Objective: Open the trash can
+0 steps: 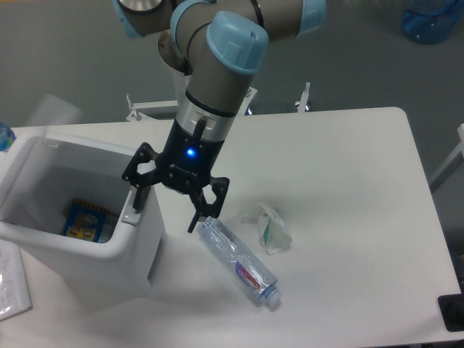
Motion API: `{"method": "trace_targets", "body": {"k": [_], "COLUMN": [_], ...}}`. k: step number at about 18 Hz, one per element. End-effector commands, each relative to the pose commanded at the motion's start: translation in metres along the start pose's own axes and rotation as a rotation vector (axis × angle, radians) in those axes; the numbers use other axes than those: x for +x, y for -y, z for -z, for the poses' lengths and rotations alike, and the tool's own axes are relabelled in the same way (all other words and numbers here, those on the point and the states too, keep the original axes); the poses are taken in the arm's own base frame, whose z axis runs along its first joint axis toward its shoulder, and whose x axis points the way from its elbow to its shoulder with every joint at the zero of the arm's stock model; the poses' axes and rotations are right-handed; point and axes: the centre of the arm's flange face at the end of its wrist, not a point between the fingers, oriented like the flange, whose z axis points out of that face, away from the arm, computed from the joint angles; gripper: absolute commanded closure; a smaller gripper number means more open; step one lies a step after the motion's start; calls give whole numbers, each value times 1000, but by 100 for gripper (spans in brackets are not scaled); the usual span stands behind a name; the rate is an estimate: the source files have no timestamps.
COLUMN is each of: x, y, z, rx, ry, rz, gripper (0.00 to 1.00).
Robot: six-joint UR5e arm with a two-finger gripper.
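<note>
The trash can [138,254] is a large white boxy bin at the left of the table. Its top is open and I can see inside. A blurred white shape [54,110] behind its back left corner looks like the raised lid. A blue and yellow packet [87,221] lies at the bottom. The grey push-button [133,214] sits on the right rim. My gripper [168,206] is open and empty, pointing down just above that right rim. Its left finger [138,190] is right over the button and its right finger [200,216] hangs outside the bin.
A clear plastic bottle [239,262] lies on the table right of the bin, close under the gripper's right finger. A crumpled white and green wrapper [272,228] lies beside it. Papers [11,283] lie at the front left. A blue object [433,18] stands on the floor beyond.
</note>
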Motion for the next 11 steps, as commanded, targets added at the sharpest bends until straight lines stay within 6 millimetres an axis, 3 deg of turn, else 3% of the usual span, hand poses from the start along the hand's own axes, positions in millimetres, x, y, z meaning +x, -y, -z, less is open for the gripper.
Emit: {"method": "trace_targets", "body": {"k": [6,8,11], "x": [3,-5,-36], "y": [11,20,28], "z": [17,29,56], "rx": [26,49,90], "ry": [15,37,126], "rz": [-13,-22,-28], "gripper": [0,0,0]}}
